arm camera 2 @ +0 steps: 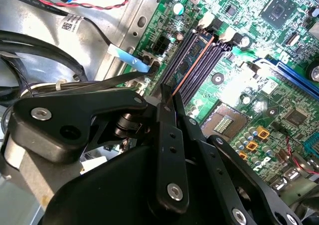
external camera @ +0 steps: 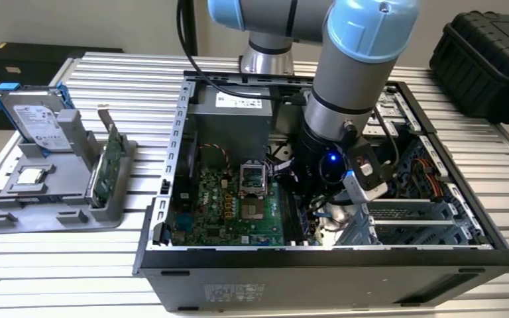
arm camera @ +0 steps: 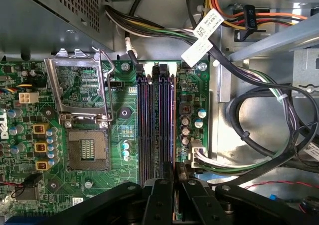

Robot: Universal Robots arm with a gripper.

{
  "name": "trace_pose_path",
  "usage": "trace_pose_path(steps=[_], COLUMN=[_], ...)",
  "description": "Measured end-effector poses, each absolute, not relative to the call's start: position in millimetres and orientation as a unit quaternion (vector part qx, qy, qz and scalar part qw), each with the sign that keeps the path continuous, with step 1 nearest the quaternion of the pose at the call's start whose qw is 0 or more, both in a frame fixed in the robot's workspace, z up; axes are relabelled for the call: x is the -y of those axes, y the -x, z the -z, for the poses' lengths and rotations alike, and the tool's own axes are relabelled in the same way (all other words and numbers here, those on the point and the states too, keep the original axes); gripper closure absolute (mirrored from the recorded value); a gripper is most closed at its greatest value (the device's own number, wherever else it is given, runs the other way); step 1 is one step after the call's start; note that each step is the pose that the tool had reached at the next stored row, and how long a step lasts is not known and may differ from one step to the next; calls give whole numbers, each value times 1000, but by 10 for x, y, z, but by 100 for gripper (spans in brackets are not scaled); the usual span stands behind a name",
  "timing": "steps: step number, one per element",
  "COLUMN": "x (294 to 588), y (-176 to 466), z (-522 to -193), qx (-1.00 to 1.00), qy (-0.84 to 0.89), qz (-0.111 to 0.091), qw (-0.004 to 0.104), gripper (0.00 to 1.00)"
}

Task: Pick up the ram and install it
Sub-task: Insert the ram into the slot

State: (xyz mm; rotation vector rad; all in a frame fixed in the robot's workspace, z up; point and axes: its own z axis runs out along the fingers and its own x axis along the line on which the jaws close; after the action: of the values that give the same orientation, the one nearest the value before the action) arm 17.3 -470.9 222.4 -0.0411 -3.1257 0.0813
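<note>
table [external camera: 104, 265]: ribbed metal top, carries the case and a grey holder.
computer case [external camera: 325, 265]: black tower on its side, panel off, tool reaching down inside it.
arm [external camera: 352, 73]: grey with blue joint caps, comes down into the case, wrist low among the cables.
grey holder [external camera: 51, 192]: well apart from the tool, outside the case at the exterior view's left; holds a silver hard drive [external camera: 34, 119] in a blue frame and a green card [external camera: 109, 165] standing on edge.
motherboard [arm camera: 114, 110]: green, directly under the tool; open CPU socket [arm camera: 87, 150] with its lever frame raised, just beside the memory slots.
memory slots [arm camera: 157, 125]: parallel dark rows running straight out from the tool tip.
cables [arm camera: 249, 115]: black bundle with white tags, near the tool on the side away from the socket.
tool [arm camera 2: 169, 103]: black fingers drawn close together, narrow gap, pinching a thin stick at its near end.
ram [arm camera 2: 192, 60]: dark stick with copper-coloured edge, lying along a slot in the second wrist view, near end between the fingertips [arm camera 2: 165, 93]; fully seated or not, cannot tell.
</note>
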Motion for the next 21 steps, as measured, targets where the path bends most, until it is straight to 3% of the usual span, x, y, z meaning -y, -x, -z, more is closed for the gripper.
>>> trace_pose_path(steps=[21], x=[4700], y=[-181], z=[-2175], qx=[1000], qy=[10], qz=[-26], qw=[7], gripper=[100])
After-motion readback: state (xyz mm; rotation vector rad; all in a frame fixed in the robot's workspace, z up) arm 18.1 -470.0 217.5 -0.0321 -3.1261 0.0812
